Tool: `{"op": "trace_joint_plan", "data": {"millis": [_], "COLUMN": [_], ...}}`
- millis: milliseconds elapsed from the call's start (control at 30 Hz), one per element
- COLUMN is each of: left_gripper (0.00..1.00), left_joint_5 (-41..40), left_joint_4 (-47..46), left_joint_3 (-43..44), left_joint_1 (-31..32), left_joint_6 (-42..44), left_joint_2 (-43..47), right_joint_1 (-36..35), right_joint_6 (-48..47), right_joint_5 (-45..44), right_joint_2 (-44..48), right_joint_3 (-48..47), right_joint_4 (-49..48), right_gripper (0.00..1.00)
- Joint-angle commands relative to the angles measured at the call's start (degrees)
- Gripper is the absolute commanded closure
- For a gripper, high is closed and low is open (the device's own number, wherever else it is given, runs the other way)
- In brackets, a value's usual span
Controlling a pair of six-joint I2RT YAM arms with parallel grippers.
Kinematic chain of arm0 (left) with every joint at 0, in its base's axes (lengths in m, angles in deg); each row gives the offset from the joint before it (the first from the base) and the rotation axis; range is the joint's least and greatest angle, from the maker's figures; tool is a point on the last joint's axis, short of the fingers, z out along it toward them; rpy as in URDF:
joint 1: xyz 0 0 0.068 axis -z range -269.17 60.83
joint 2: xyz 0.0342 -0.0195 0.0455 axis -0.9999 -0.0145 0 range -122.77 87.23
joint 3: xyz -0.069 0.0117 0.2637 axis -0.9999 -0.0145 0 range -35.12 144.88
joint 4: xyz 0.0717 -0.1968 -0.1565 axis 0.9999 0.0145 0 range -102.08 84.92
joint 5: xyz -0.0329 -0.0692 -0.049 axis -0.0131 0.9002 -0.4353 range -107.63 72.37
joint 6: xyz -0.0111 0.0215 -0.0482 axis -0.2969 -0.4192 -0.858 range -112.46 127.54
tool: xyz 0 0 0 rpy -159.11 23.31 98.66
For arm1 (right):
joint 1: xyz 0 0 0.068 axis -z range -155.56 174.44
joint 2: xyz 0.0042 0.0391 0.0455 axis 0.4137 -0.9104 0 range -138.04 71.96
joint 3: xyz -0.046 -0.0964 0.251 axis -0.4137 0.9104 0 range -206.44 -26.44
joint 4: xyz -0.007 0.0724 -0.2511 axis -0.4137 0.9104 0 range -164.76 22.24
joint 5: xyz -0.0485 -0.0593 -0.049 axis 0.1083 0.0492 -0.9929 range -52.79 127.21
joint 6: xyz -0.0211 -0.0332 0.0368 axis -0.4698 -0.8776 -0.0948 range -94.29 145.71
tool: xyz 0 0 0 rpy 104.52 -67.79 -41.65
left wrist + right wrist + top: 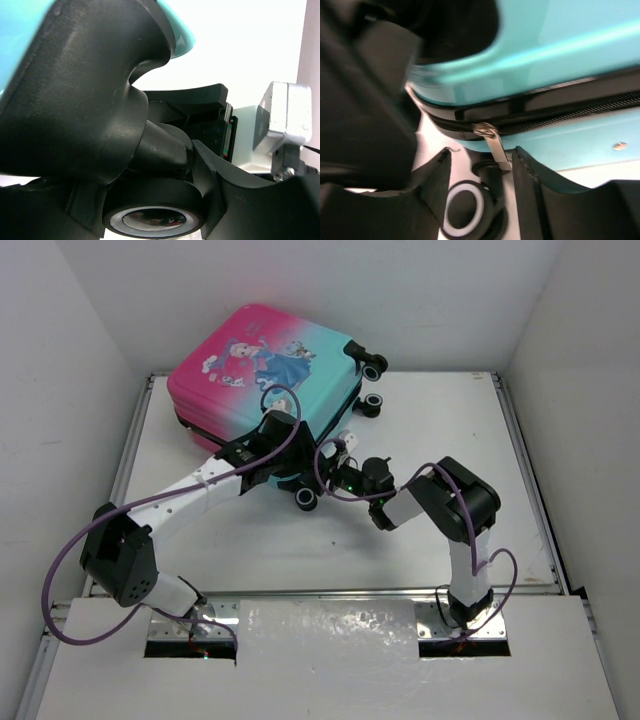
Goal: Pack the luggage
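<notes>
Luggage (255,365) crowds left hand (290,472), grip impossible to tell; right hand (480,165) spread, framing zipper pull (492,145).

Robot lab test cell, not a lived-in room.

- Landmark: white table (300,560), bare matte top, metal rails (128,455) along its left and right edges.
- Plain white walls (60,390) close in the table's left, far and right sides, like a booth.
- Near edge of table: left arm (200,485) and right arm (465,540) fixed side by side, either side of a crinkled pale sheet (330,625).
- Purple cables (60,560) loop loose off both arms above the table.
- Far-left of table: the luggage (260,360), a cartoon-print child's case, a test prop among lab gear.
- Lighting flat, even, bright.
</notes>
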Motion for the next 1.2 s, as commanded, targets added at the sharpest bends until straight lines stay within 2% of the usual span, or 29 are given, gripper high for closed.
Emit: {"op": "trace_joint_plan", "data": {"millis": [0,267,567,600,700,767,800,1000,1133,1167], "left_gripper": [1.00,1.00,1.00,1.00,1.00,1.00,1.00,1.00,1.00,1.00], "left_joint_5": [6.9,8.8,8.7,8.6,8.6,8.5,8.1,6.4,5.4,5.2], "left_joint_4": [-12.1,-13.9,-14.2,-14.2,-14.1,-14.0,-13.9,-14.2,-14.7,-15.0], "left_joint_3": [4.2,1.7,0.1,-0.2,-0.6,-0.9,-1.2,-2.9,-4.5,-4.7], "left_joint_1": [-1.3,-1.3,-1.3,-1.3,-1.3,-1.4,-1.4,-1.5,-1.5,-1.5], "left_joint_6": [8.1,7.6,8.0,8.1,8.3,8.3,8.3,7.3,7.0,6.8], "left_joint_2": [1.5,1.7,2.3,2.4,2.6,2.8,3.1,3.9,3.9,3.9], "right_joint_1": [-0.8,-1.3,-3.1,-3.1,-3.8,-4.2,-4.6,-4.9,-4.9,-4.8], "right_joint_6": [-0.1,2.3,7.9,8.2,8.2,7.6,7.0,3.8,4.2,4.9], "right_joint_5": [-5.5,-10.9,-14.0,-14.6,-15.7,-20.1,-25.7,-43.2,-52.7,-53.9], "right_joint_2": [-0.2,-0.2,-2.9,-3.1,-4.5,-5.0,-4.9,-3.7,-2.1,-1.4], "right_joint_3": [-4.9,-6.7,-10.9,-11.2,-12.4,-11.6,-11.1,-7.8,-5.5,-5.9], "right_joint_4": [-4.2,-5.7,-7.2,-6.7,-5.5,-4.4,-2.9,1.5,0.8,3.8], "right_gripper": [0.54,0.83,0.96,1.00,1.00,1.00,1.00,1.00,1.00,1.00]}}
